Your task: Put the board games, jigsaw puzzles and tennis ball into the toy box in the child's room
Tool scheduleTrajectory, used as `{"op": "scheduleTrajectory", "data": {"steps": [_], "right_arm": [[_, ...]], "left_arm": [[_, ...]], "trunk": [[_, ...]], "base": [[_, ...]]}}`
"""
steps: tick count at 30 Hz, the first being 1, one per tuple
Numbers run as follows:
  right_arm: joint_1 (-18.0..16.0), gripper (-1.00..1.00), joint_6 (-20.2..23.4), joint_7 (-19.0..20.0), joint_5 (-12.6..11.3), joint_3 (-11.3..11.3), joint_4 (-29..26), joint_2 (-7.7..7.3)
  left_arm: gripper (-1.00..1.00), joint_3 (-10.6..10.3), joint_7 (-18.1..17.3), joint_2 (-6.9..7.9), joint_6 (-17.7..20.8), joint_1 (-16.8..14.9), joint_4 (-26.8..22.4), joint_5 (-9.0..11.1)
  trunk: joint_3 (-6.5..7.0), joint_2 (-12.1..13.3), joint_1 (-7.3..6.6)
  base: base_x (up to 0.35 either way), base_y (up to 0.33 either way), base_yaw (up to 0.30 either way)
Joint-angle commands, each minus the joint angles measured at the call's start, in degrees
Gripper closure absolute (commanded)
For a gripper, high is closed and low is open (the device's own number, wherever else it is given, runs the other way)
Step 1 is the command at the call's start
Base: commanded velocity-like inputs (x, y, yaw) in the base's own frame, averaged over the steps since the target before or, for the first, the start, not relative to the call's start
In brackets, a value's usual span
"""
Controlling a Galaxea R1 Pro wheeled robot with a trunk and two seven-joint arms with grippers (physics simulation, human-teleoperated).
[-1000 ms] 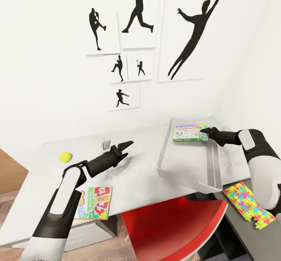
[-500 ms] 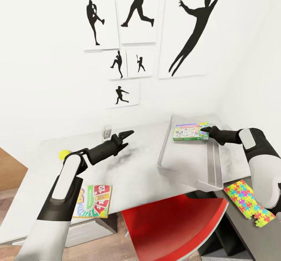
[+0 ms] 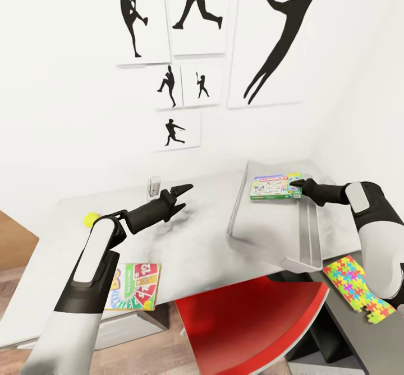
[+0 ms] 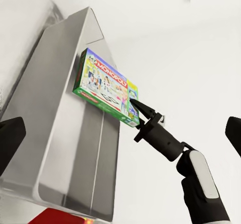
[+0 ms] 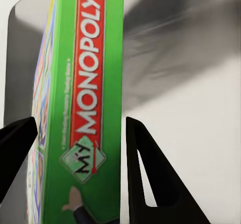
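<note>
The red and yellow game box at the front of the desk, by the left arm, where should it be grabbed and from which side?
The game box lies flat with its near edge at the table front edge. Probably best: pinch that near edge, top and bottom, coming in from the front, since it's too thin to grip from above.

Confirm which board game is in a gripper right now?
The white-green Monopoly box, pinched by the right gripper over the toy box. The other, the yellow-green and red box, lies flat at the desk's near edge, untouched.
</note>
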Motion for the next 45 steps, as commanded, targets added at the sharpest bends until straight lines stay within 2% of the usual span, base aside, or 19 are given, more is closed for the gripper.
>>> {"op": "scheduleTrajectory", "data": {"steps": [1, 14, 45], "right_arm": [[-0.06, 1.0, 0.3, 0.68, 0.4, -0.32, -0.06, 0.02], [-0.04, 1.0, 0.32, 0.83, 0.4, -0.26, -0.33, 0.09], [0.14, 1.0, 0.58, 1.01, 0.4, -0.25, -2.96, 0.32]], "left_arm": [[-1.0, 0.01, 0.66, -0.04, 0.15, -0.07, -0.04, 0.69], [-1.0, -0.05, 1.05, -0.08, 0.16, -0.15, 0.28, 0.98], [-1.0, -0.15, 1.11, -0.17, 0.16, -0.17, 0.5, 1.01]], "trunk": [[-0.19, -0.11, 0.03], [-1.03, -0.11, 0.03], [-1.16, -0.11, 0.03]], "base": [[0.0, 0.0, 0.0], [0.0, 0.0, 0.0], [0.0, 0.0, 0.0]]}}
